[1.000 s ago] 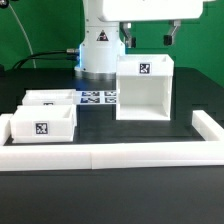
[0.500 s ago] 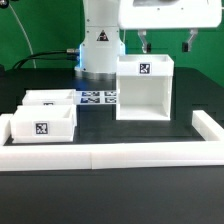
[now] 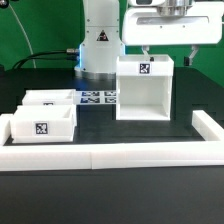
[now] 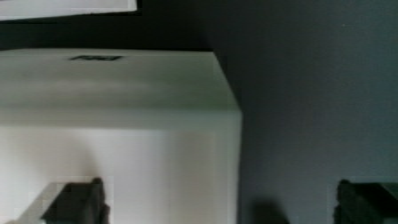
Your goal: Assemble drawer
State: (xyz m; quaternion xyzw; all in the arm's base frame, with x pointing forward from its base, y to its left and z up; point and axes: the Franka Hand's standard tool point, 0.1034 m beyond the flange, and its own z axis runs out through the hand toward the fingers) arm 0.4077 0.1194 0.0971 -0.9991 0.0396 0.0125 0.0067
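A front tray [image 3: 42, 125] and a back tray [image 3: 48, 98] sit at the exterior view's left, hemmed in by the low wall [image 3: 110, 155]. Tabletop with a sheet of printed markers on it separates them from the tall box [image 3: 145, 90]. Above the box's right edge hangs the claw [image 3: 168, 52], spread wide and holding nothing.

The gripper [image 3: 168, 52] points straight down from the wrist [image 3: 172, 10] above it, both fingers [image 3: 147, 49] spread wide apart.
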